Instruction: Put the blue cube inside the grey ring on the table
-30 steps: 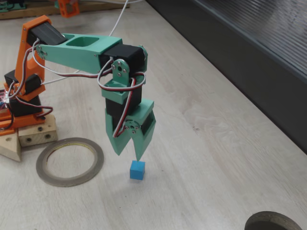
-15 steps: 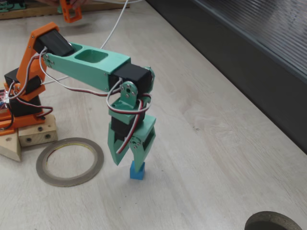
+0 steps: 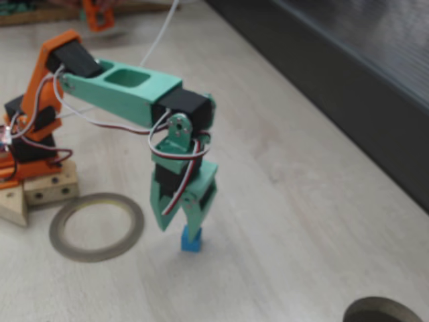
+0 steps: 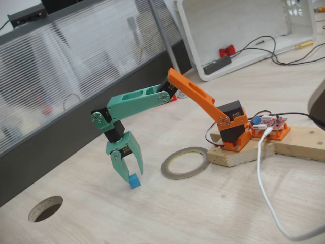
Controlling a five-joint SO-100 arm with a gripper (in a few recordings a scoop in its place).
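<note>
Green claw (image 3: 179, 229) (image 4: 131, 175) was lowered over the blue cube (image 3: 191, 240) (image 4: 134, 181).
Its jaws were seen spread astride the cube on the table (image 3: 295, 221), contact unclear; the grey ring (image 3: 96, 226) (image 4: 186, 162) was laid flat near the claw, apart from it.

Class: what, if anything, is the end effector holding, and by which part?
Cannot be told: the end effector straddles the blue cube's top on the table; closure isn't visible.
</note>
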